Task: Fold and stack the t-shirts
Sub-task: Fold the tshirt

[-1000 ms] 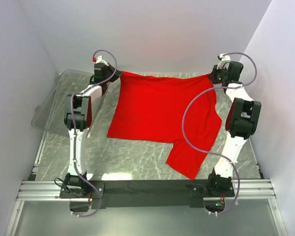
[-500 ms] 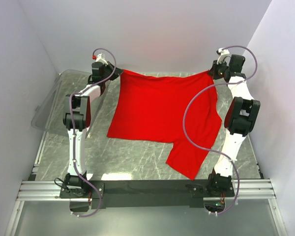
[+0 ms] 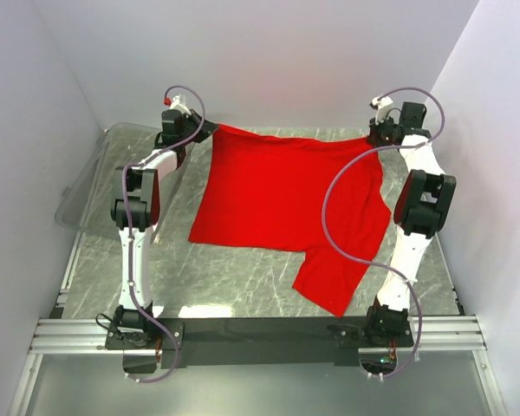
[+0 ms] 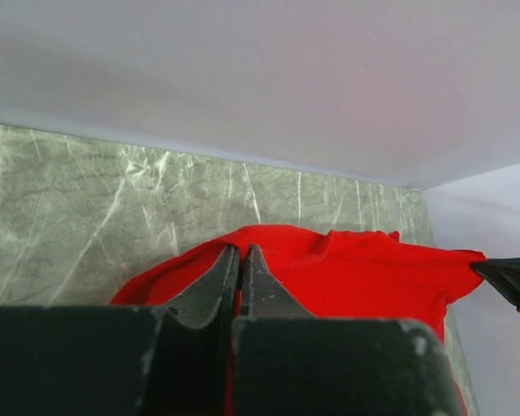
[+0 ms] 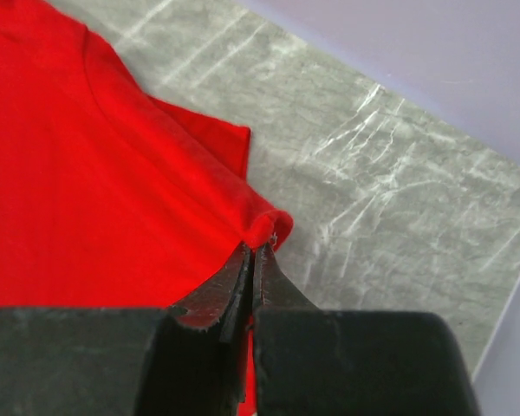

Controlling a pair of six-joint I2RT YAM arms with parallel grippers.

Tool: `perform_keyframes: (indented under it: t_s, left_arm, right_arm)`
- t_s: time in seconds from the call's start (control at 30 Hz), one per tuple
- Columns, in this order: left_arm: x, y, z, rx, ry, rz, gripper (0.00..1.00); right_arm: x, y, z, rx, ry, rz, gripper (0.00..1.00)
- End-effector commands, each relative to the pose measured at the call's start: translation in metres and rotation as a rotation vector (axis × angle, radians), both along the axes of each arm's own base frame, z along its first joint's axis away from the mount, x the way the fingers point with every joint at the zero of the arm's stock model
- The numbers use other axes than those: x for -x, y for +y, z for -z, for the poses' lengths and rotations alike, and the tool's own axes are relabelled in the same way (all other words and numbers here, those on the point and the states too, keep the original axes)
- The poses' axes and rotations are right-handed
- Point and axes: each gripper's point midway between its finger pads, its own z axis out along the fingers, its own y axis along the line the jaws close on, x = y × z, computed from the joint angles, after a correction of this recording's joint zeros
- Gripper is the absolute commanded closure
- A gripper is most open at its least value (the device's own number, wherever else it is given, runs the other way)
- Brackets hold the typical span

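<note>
- T-shirt [image 3: 286,195], red, lies spread across the middle of the table [image 3: 243,273]. Its far edge is pulled taut between my two claws near the back wall.
- My left claw [image 3: 210,130] is pinched shut on the far left corner of the cloth. The left wrist view shows the fingers together with red fabric between them.
- My right claw [image 3: 370,134] is likewise clamped on the far right corner, with a small bunch of hem caught at the fingertips.
- Progress: I judge this to be early. The shirt is being straightened and I see no clear fold made. One sleeve sticks out at the near right; I cannot tell where the other is.
- Left to do: the folds, then placing it as a stack.
- Count: one t-shirt, one clear plastic bin [image 3: 91,186] at the left of the table, two arms, no stack.
</note>
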Motion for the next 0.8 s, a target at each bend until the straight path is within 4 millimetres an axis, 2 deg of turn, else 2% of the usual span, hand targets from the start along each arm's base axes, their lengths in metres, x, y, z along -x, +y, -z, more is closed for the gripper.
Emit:
perform_keyframes:
  t_s: [0.0, 0.23, 0.4, 0.5, 0.77]
  left_arm:
    - [0.003, 0.005, -0.055, -0.010, -0.101, -0.001, 0.99]
    - [-0.002, 0.006, -0.047, -0.025, -0.085, 0.000, 0.99]
    - [-0.001, 0.015, -0.047, -0.059, -0.078, -0.029, 0.99]
    - [-0.002, 0.024, -0.045, -0.074, -0.066, -0.058, 0.99]
    - [-0.005, 0.027, -0.047, -0.073, -0.066, -0.066, 0.99]
  right_arm:
    - [-0.003, -0.002, -0.022, 0.120, -0.102, -0.087, 1.00]
    - [-0.010, 0.006, -0.023, 0.188, -0.203, -0.217, 1.00]
    - [-0.013, -0.002, -0.032, 0.192, -0.271, -0.233, 1.00]
    - [-0.009, -0.005, -0.036, 0.179, -0.309, -0.245, 1.00]
    - [0.003, -0.001, -0.045, 0.154, -0.353, -0.304, 1.00]
